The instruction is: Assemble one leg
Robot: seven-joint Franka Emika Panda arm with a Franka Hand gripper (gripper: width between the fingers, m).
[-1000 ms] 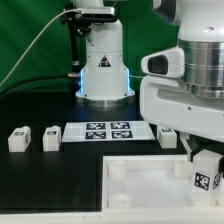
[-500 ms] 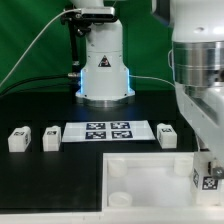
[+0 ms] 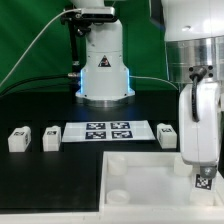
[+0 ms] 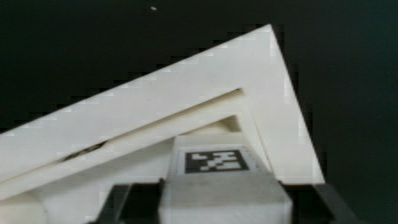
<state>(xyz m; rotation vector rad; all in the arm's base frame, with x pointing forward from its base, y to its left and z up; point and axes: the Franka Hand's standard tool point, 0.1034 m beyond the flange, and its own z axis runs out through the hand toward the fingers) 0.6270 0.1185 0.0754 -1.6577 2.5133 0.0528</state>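
My gripper (image 3: 200, 176) hangs at the exterior view's right, shut on a white leg (image 3: 201, 184) whose tag faces the camera. It holds the leg over the right side of the large white tray-like tabletop (image 3: 140, 185). In the wrist view the leg (image 4: 217, 170) sits between my dark fingers (image 4: 135, 206), tag up, above a corner of the tabletop (image 4: 214, 85). My gripper (image 4: 217, 208) is clamped on the leg's sides. Three more legs lie on the black table: two at the left (image 3: 18, 139) (image 3: 50, 137) and one at the right (image 3: 167, 135).
The marker board (image 3: 105, 131) lies between the loose legs, in front of the robot base (image 3: 104, 70). A green backdrop stands behind. The arm's white body fills the upper right of the exterior view.
The arm's wrist has turned in place over the tabletop's right side. The held leg has stayed in the gripper at about the same height. The loose legs have not moved.
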